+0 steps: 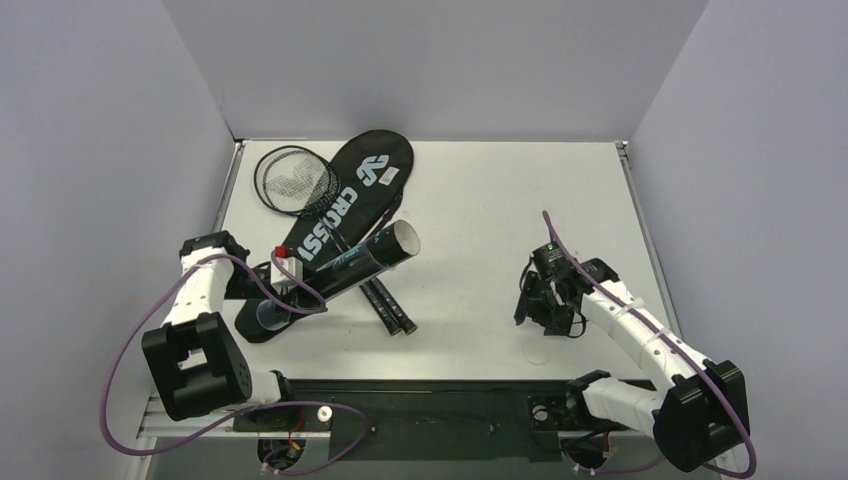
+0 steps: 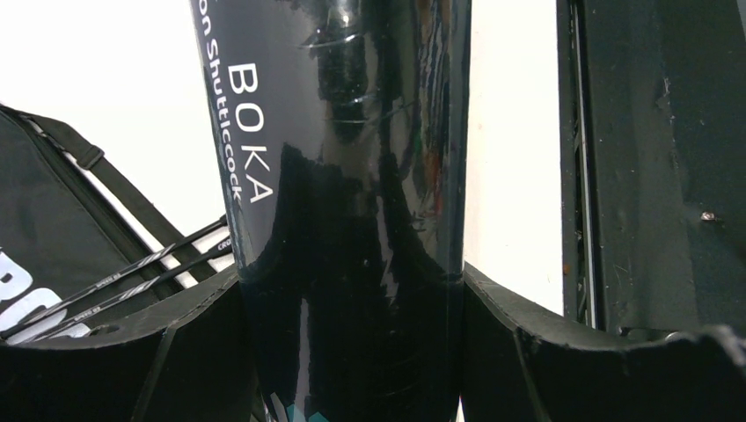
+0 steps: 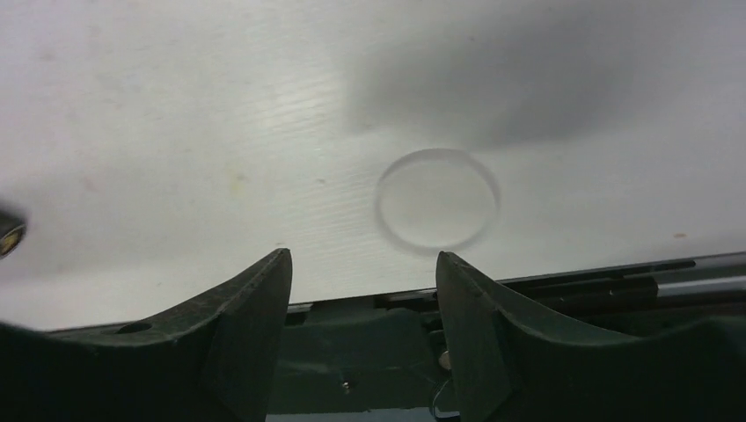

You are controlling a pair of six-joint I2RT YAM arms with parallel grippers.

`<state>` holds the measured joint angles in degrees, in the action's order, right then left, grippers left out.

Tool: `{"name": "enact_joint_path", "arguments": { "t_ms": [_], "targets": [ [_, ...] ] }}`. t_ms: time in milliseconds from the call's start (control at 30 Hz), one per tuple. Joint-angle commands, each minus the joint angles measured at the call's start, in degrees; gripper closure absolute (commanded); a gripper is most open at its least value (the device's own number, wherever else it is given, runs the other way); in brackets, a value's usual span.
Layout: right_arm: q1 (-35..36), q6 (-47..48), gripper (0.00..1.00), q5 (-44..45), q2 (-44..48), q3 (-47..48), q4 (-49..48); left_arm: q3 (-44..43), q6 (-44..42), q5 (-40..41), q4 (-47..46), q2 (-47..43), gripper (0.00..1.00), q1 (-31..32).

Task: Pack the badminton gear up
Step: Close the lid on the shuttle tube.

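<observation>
At the near edge, a clear round plastic lid (image 3: pixel 437 198) lies on the surface (image 3: pixel 176 132) by the spread, empty right end effector (image 3: pixel 361 262). Farther, the long black tube (image 2: pixel 343 176) is pinched by the left end effector (image 2: pixel 349 272). Capping seems due: the lid must be lifted.

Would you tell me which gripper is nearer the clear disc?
Right: the right gripper hovers by the disc; the left gripper is far off, clamping the tube.

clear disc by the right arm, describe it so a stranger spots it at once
On the white table, look to the near edge by the right arm. The clear disc lies flat just beyond its open jaws, alone. Unlike the black tube, it is see-through.
</observation>
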<state>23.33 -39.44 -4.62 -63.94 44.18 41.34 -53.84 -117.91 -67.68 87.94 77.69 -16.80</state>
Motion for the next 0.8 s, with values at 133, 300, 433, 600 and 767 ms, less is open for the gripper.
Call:
{"name": "enact_joint_path", "arguments": {
  "t_ms": [133, 300, 433, 600, 767],
  "targets": [
    [3.98, -6.70, 0.51, 11.66, -0.69, -7.53, -7.32, 1.79, 14.15, 2.60, -10.32, -1.32, 0.84, 0.40],
    [9.13, -8.41, 0.54, 16.26, -3.70, -7.63, -9.10, 4.98, 27.02, 5.92, -21.88, -5.82, 0.84, 1.16],
    [11.89, -10.37, 0.60, 17.42, -5.90, -8.81, -11.12, 6.89, 30.56, 7.03, -25.62, -7.32, 0.85, 1.47],
    [13.20, -11.39, 0.65, 17.84, -6.54, -10.97, -12.33, 6.66, 29.03, 6.72, -23.82, -6.60, 0.85, 1.77],
    [14.00, -11.92, 0.65, 17.40, -6.37, -12.22, -12.49, 5.97, 25.54, 6.68, -20.93, -5.23, 0.85, 1.87]
  ]
}}
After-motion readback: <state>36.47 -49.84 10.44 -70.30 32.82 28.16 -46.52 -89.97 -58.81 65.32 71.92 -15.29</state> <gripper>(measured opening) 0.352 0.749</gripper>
